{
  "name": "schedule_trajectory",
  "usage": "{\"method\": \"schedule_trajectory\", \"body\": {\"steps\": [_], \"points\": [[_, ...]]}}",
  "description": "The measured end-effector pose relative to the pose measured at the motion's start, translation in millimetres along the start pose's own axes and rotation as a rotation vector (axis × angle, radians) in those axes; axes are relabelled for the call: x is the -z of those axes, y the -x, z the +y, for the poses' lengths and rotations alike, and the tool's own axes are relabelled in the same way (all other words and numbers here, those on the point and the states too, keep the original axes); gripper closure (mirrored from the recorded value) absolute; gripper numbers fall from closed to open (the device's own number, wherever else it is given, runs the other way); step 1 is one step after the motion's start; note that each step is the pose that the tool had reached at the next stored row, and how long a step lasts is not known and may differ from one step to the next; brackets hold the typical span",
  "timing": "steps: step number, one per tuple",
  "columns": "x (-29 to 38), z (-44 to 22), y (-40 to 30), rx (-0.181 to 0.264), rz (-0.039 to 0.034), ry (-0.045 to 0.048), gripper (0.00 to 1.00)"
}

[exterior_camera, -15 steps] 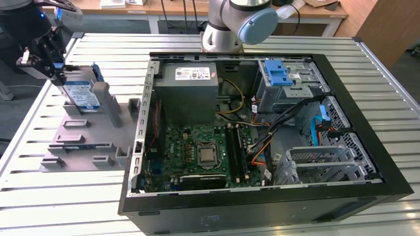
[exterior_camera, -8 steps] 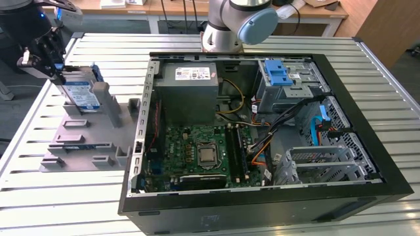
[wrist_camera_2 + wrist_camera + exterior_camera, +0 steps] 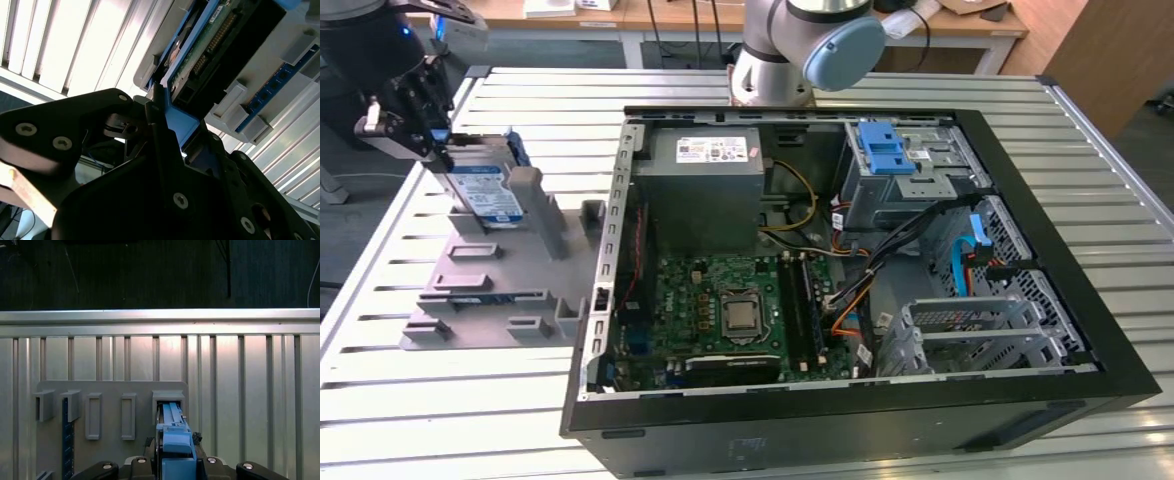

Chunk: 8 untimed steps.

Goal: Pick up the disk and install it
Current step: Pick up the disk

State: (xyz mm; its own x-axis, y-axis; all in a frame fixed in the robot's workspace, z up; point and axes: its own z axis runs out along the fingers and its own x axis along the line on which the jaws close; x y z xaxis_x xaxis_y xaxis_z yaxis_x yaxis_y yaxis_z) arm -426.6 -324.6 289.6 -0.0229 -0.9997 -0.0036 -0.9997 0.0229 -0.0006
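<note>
Tabletop: slatted silver metal tabletop [image 3: 440, 400], its ribs running across the first wrist view [image 3: 250, 370]; wooden desks stand behind it in the exterior view.

Computer case: a black computer case [image 3: 854, 418] lies open on the tabletop, towards the exterior view's right. Inside are a green motherboard [image 3: 734, 310], a grey power-supply box [image 3: 700, 190] and a grey drive bay [image 3: 894, 160] with a blue latch.

Arm: the arm [image 3: 781, 50] rises from the far edge of the tabletop, behind the case.

Holder: a grey holder [image 3: 494, 290] with upright slots lies flat on the tabletop, just beside the case on the exterior view's left. Both wrist views show it too [image 3: 110, 387] [image 3: 295, 45].

Disk: the disk [image 3: 487, 195] stands on edge in a slot at the far end of the holder, white-and-blue label facing the camera, leaning slightly. The second wrist view shows its green circuit-board side [image 3: 210, 45]. The first wrist view shows it edge-on [image 3: 170, 415].

Carrier: the blue carrier frame [image 3: 176, 442] wraps the disk's edge, and its end sticks out towards the claw [image 3: 177, 125].

Claw: the black claw [image 3: 438, 150] sits at the disk's upper end, over the exterior view's left corner of the tabletop. Its jaws are drawn in narrow, one on each side of the blue carrier frame and pressed against it, so the claw [image 3: 162, 112] [image 3: 176, 455] has hold of the disk by that frame.

Seating: the disk's lower edge sits in the holder's slot, well apart from the drive bay.
</note>
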Motion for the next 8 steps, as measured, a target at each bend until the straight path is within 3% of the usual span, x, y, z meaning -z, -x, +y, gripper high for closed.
{"method": "schedule_trajectory", "body": {"steps": [8], "points": [[3.6,0.0,0.0,0.0,-0.0001,-0.0001,0.64]]}}
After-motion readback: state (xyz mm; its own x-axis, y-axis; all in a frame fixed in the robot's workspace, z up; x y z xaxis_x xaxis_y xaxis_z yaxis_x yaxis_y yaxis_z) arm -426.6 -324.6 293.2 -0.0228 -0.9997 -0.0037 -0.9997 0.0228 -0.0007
